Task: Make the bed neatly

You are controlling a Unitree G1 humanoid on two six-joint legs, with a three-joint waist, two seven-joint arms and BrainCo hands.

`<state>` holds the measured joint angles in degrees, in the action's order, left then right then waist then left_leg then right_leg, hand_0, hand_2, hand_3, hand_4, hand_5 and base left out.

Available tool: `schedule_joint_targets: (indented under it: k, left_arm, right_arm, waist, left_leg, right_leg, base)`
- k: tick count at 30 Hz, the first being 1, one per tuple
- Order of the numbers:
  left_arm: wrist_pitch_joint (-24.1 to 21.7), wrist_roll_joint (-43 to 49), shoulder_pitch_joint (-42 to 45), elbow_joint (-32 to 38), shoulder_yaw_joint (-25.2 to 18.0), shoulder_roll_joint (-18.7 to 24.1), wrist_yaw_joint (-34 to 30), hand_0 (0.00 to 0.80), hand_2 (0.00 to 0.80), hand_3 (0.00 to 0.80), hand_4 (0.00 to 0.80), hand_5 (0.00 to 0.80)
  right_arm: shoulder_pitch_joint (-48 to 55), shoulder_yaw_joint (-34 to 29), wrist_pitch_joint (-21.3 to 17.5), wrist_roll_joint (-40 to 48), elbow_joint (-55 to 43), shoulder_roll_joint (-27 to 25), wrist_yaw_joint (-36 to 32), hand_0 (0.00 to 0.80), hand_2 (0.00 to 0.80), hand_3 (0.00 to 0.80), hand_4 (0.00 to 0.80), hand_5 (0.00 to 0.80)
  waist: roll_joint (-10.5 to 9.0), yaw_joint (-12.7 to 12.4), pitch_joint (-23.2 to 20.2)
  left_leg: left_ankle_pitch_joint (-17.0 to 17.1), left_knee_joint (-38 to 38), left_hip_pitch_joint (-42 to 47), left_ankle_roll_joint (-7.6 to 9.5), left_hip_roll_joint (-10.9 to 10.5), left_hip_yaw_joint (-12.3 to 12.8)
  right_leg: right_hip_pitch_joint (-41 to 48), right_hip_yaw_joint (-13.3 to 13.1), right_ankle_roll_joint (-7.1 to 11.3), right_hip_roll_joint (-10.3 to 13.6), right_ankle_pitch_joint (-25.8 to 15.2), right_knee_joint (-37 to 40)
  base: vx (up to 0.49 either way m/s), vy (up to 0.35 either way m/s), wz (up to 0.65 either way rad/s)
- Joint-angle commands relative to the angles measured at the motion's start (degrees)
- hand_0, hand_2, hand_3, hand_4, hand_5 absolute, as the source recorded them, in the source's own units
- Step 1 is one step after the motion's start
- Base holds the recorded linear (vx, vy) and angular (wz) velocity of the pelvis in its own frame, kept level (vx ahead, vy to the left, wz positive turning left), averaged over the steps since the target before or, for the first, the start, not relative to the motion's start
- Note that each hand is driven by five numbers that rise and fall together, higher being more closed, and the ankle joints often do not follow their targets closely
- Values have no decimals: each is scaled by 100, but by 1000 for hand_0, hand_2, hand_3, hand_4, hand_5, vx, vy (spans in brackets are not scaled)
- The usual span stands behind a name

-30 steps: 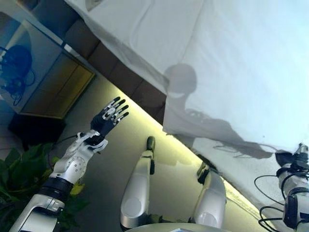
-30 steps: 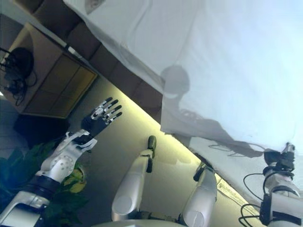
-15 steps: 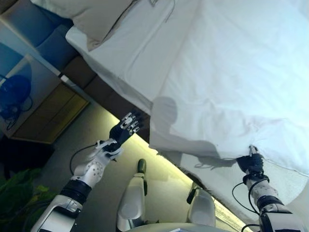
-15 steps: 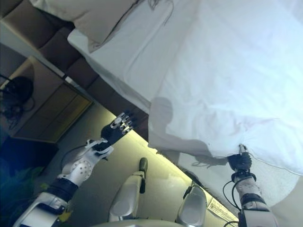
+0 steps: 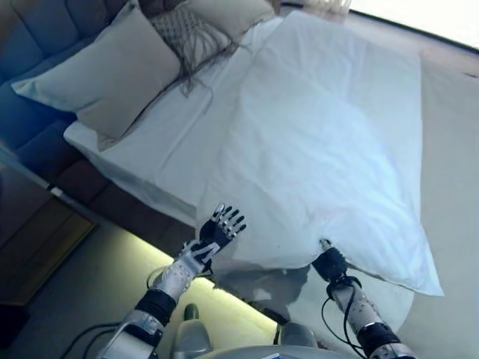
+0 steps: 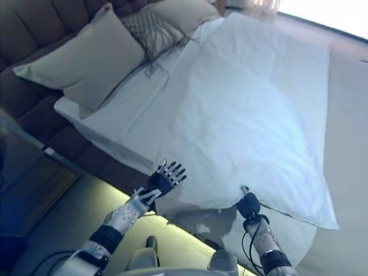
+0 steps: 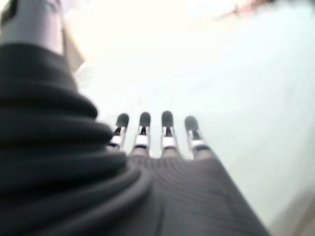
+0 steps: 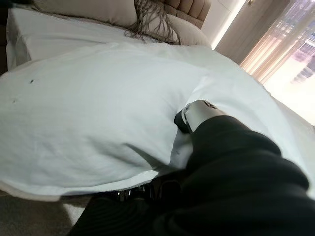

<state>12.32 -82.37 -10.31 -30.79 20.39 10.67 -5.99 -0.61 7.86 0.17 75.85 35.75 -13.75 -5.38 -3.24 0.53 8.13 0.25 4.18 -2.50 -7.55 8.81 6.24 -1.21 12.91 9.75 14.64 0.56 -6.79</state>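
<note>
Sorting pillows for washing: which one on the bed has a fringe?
The middle pillow, patterned, with dark strands trailing onto the sheet; the plain beige pillows beside it have none.

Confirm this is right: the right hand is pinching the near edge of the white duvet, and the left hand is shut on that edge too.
Not quite. The right hand does pinch the near edge of the white duvet, but the left hand is open, with its fingers straight and spread beside the edge and holding nothing. The left wrist view shows this, as do both eye views.
</note>
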Motion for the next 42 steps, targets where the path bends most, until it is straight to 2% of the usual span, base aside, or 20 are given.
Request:
schedule_joint_targets:
  k: [1,4,9,14,18,22,27,31,35,40,41,42]
  left_arm:
    - [283,-564,190,49,-23,-154,428,0,0,0,0,0]
    - [438,-315,290,-168,242,-158,443,0,0,0,0,0]
    - [516,-11,38,-561,625,-83,387,0,0,0,0,0]
    - [661,-523,-9,-751,870,-84,263,0,0,0,0,0]
    - [578,-1515,-128,-725,933,-71,247,0,0,0,0,0]
    - [339,-2032,-530,-687,1166,-153,478,0,0,0,0,0]
    - [-170,-2965,-1068,-645,1367,-389,394,0,0,0,0,0]
    - [-715,-3063,-1197,-404,1292,-720,61,0,0,0,0,0]
    - [-1436,-3063,-1334,6,1479,-835,383,0,0,0,0,0]
    - [-2333,-3063,-1517,231,1405,-1001,655,0,0,0,0,0]
    - [-2741,-3063,-1606,367,1369,-1092,765,0,0,0,0,0]
    - [-2893,-3063,-1662,429,1335,-1136,810,0,0,0,0,0]
  right_arm:
    - [129,3,-262,-222,-747,-15,63,800,800,800,800,800]
    - [76,79,-507,-104,-807,32,72,800,800,800,800,800]
    - [-480,127,-890,452,-714,-78,-82,800,800,800,800,800]
    - [-1057,124,-1053,725,-790,-181,44,800,800,800,800,800]
    - [-1304,118,-1088,842,-865,-209,11,800,800,800,800,800]
    - [-1603,212,-1187,966,-966,-163,75,800,800,800,800,800]
    - [-1890,330,-1350,1108,-1142,-116,224,800,800,800,800,800]
    - [-2039,366,-1424,1081,-1259,-99,246,800,800,800,800,800]
    - [-2179,460,-1486,1007,-1350,-109,308,800,800,800,800,800]
    - [-2261,488,-1452,985,-1457,-101,328,800,800,800,800,800]
    - [-2322,508,-1443,946,-1523,-95,396,800,800,800,800,800]
    - [-2350,512,-1436,936,-1561,-98,421,800,800,800,800,800]
  waist:
    - [-21,-68,-201]
    - [-138,-173,-84]
    - [-302,-351,450]
    - [-394,-437,876]
    - [-465,-436,1039]
    - [-510,-375,1176]
    - [-536,-295,1297]
    - [-500,-191,1405]
    - [-492,-97,1480]
    - [-531,9,1469]
    - [-533,55,1472]
    - [-531,79,1475]
  left_leg:
    - [-48,204,244,-101,713,-34]
    - [-78,366,0,-141,769,-177]
    - [-133,816,-760,-234,856,-580]
    - [-154,1251,-1388,-304,878,-915]
    - [-103,1381,-1703,-325,912,-1000]
    - [-21,1503,-2021,-338,889,-1066]
    - [37,1623,-2304,-355,890,-1065]
    - [118,1655,-2509,-351,853,-1021]
    - [156,1726,-2655,-359,865,-953]
    - [168,1753,-2702,-376,914,-880]
    - [177,1756,-2717,-370,915,-849]
    - [182,1764,-2735,-370,918,-834]
  right_leg:
    - [-339,-254,525,618,-879,131]
    - [-443,-178,525,588,-925,112]
    - [-825,-39,525,516,-981,0]
    - [-1255,-13,525,510,-1019,-266]
    - [-1494,-20,525,481,-1044,-347]
    - [-1773,-77,525,439,-1071,-464]
    - [-2044,-164,525,406,-1066,-606]
    - [-2269,-214,525,396,-1114,-632]
    - [-2425,-289,525,362,-1116,-701]
    - [-2501,-379,525,319,-1091,-719]
    - [-2531,-414,525,318,-1089,-723]
    - [-2560,-431,525,326,-1087,-736]
  base:
    - [17,-154,-2]
    - [-52,-197,1]
    - [-229,-198,11]
    - [-125,-116,11]
    - [-74,-91,1]
    - [-88,-45,-3]
    - [-45,-37,0]
    - [-85,19,-6]
    - [-56,14,-8]
    - [-19,15,-9]
    - [-35,63,-6]
    - [-42,86,-7]
